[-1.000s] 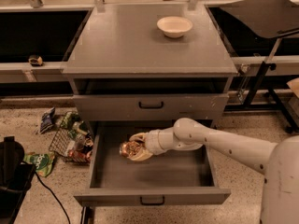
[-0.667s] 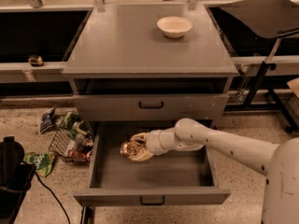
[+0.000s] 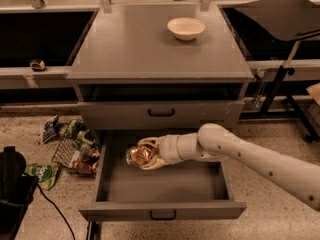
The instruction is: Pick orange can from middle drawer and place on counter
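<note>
The orange can (image 3: 140,155) lies on its side, silvery end to the left, held in my gripper (image 3: 146,155) over the left part of the open middle drawer (image 3: 165,184). The fingers (image 3: 150,143) wrap above and below the can, shut on it. My arm reaches in from the lower right. The can is lifted clear of the drawer floor. The counter (image 3: 135,44) is the flat grey cabinet top above, with a white bowl (image 3: 186,28) at its back right.
A closed drawer front (image 3: 161,113) with a black handle sits above the open drawer. A wire basket with packets (image 3: 75,151) stands on the floor at left. A black object (image 3: 12,189) and cable lie at lower left. Black side surfaces flank the cabinet.
</note>
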{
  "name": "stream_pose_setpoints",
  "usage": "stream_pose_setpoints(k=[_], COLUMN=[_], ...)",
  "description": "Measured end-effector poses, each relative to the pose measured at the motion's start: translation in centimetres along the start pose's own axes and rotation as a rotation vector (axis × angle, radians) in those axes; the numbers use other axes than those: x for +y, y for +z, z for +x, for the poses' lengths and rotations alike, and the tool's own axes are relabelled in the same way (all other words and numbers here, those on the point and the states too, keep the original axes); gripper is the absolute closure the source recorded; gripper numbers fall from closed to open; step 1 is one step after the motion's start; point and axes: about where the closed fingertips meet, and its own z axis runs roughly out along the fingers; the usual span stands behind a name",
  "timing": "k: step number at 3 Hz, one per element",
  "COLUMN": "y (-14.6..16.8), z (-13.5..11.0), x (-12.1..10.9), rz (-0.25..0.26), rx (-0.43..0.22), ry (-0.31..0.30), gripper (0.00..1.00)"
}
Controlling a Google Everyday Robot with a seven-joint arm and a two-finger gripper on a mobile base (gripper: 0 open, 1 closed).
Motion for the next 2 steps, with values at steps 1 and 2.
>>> stream_pose_setpoints(k=[1,2], y=[-4.8,-8.2], z=[-5.9,-9.4], x=[-0.2,-1.8], rz=[0.057,0.094], rx=[0.017,0.072], ry=[-0.156,-0.266], gripper=[1.00,1.00])
